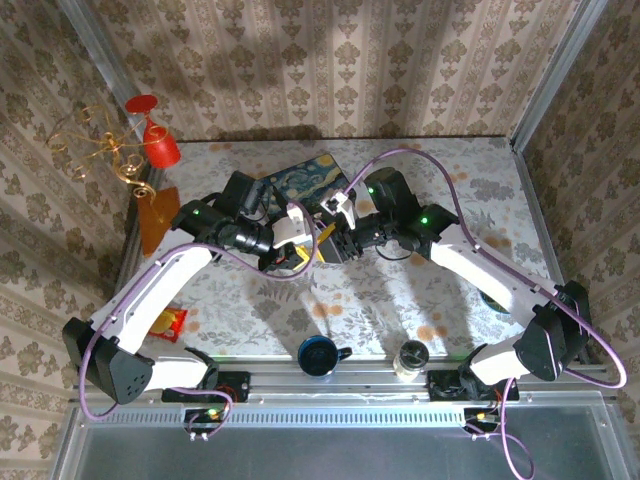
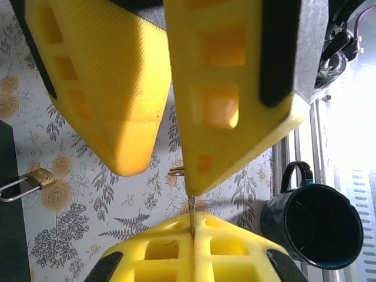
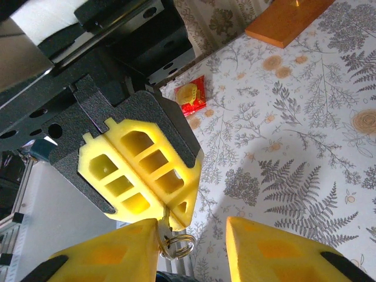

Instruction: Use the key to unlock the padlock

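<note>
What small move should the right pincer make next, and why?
Probably close on the key: the left pincer pinches its blade, the key ring sits between the open jaws of the right pincer, and the padlock lies apart on the table.

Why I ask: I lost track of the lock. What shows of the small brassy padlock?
The small brassy padlock lies on the floral tablecloth, at the left wrist view's left edge. Its brass-looking body points right; its thin silvery shackle runs left over a dark strip, cut off by the frame. Nothing grips it. Whether it is latched cannot be told.
</note>
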### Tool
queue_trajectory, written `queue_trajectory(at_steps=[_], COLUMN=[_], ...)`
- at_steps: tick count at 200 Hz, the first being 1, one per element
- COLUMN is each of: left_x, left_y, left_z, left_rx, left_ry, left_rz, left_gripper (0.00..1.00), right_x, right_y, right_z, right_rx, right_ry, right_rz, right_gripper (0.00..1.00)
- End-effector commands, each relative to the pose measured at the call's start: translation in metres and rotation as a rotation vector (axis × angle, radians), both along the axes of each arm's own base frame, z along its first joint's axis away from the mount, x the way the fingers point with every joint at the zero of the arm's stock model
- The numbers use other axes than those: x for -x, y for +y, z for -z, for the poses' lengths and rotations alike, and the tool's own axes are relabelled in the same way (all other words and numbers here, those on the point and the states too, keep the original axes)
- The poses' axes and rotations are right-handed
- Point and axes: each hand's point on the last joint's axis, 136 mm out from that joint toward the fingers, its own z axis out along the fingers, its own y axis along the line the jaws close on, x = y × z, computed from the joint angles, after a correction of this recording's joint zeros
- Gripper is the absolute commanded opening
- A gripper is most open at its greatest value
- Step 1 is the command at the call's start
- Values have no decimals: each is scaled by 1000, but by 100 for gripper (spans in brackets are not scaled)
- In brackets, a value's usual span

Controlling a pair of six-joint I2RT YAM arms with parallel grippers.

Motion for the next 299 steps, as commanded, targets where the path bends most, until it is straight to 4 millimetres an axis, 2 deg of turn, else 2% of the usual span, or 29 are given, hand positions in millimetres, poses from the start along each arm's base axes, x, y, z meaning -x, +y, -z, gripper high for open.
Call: queue_trajectory(at_steps=[1, 32, 87, 122, 152, 177, 200, 229, 244, 246, 254, 299], left_x=[13, 14, 16, 16, 13, 9, 1, -14, -21, -21, -24, -35], left_y=[3, 3, 5, 5, 4, 3, 4, 7, 11, 12, 14, 22], left_z=[-2, -1, 1, 2, 0, -1, -3, -10, -17, -19, -23, -58], left_rx=[10, 8, -1, -4, 5, 8, 16, 55, 91, 96, 118, 334], left_ry=[6, 12, 24, 24, 11, -3, -29, -78, -107, -114, -133, -243], left_rz=[37, 39, 45, 44, 39, 25, -7, -76, -117, -123, -142, -254], left_gripper=[0, 0, 0, 0, 0, 0, 0, 0, 22, 26, 39, 53], right_x=[2, 2, 1, 2, 5, 6, 9, 10, 2, 3, 0, -27], right_y=[-1, 0, 1, 1, 3, 4, 6, 4, 2, -1, -5, -24], right_z=[-14, -13, -14, -14, -14, -13, -13, -18, -16, -24, -30, -48], right_rx=[-13, -16, -21, -23, -30, -36, -42, -64, -64, -77, -95, -224], right_ry=[-36, -31, -32, -30, -16, -8, 1, -24, -47, -66, -86, -81], right_rz=[-6, -8, -5, -11, -27, -41, -56, -50, -2, 6, 37, 224], right_gripper=[33, 29, 30, 25, 24, 18, 0, 0, 0, 0, 0, 0])
